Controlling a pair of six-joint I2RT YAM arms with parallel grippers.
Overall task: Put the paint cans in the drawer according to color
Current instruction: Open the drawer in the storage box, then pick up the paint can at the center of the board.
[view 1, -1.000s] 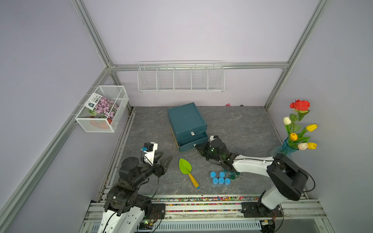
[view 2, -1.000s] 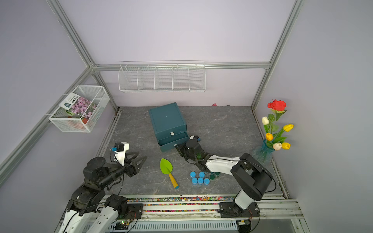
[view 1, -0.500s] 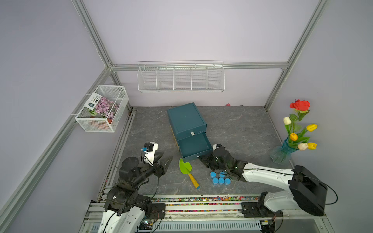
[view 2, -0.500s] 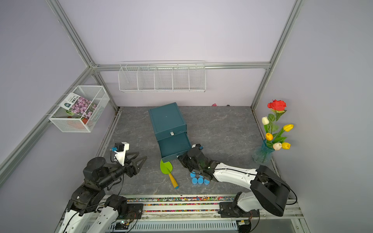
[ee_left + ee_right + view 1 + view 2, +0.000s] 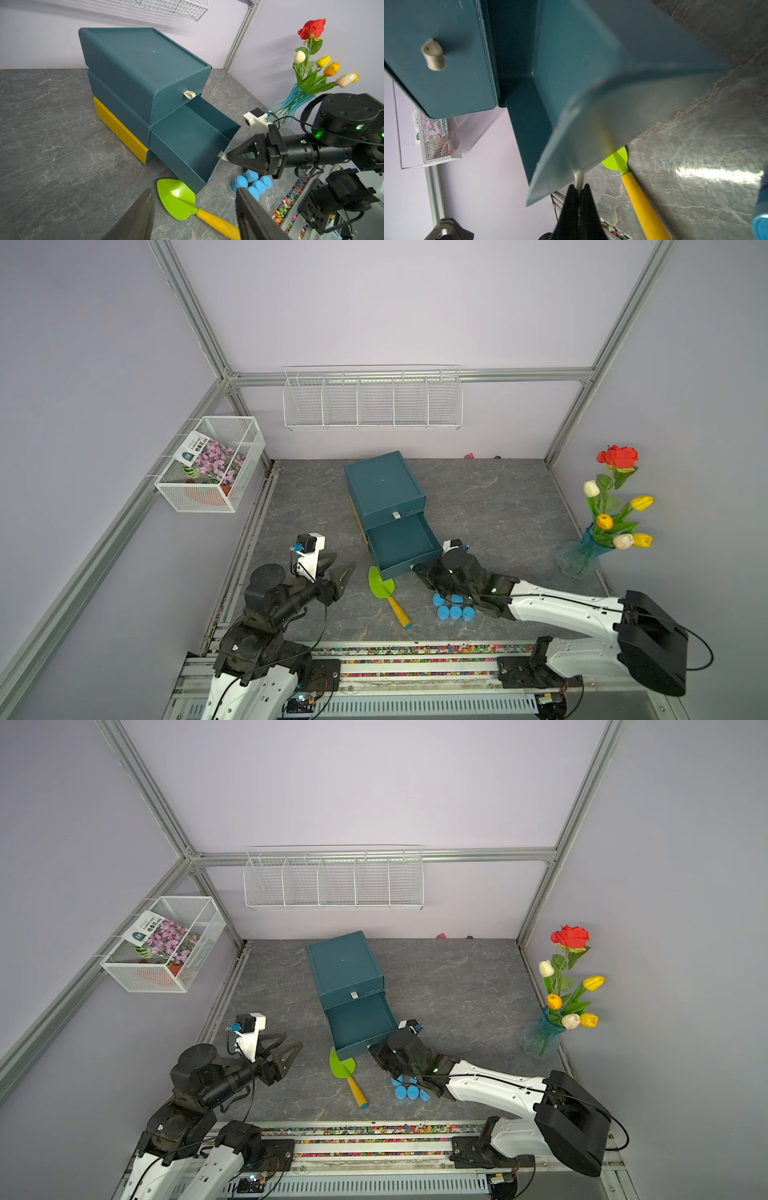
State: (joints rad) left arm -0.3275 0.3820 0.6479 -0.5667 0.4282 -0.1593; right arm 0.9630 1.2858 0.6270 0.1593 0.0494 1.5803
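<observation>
Paint cans (image 5: 257,186): five light-blue jars counted in the left wrist view. They are clustered and touching on the table (image 5: 52,124), directly beneath the right arm's wrist and just behind its fingertips. More may be hidden under that arm (no white or dark teal jar can be made out).
Right gripper (image 5: 227,156): closed, pinching the small white pull tab (image 5: 220,154) on the front wall of the middle drawer.
Middle drawer (image 5: 187,133): one, standing well out of the unit, straight ahead of the right fingertips. Its interior is bare, with no jar in it.
Left gripper (image 5: 293,1041): jaws spread, holding nothing, well apart from the drawer and pointing towards it.
Drawer unit (image 5: 145,58): three tiers counted, two teal over one yellow; two pull tabs visible.
Trowel (image 5: 176,199): one, lying between the two grippers, its blade just beside the open drawer's front corner. It is not part of the sort.
Step in hand: opening the drawer, judged done or nearly so; sorting not yet begun.
Next move: judged to call for letting go of the tab, backing off, then coming down on one outer jar of the cluster. The jars sit tight together, so a neighbour could be knocked.
</observation>
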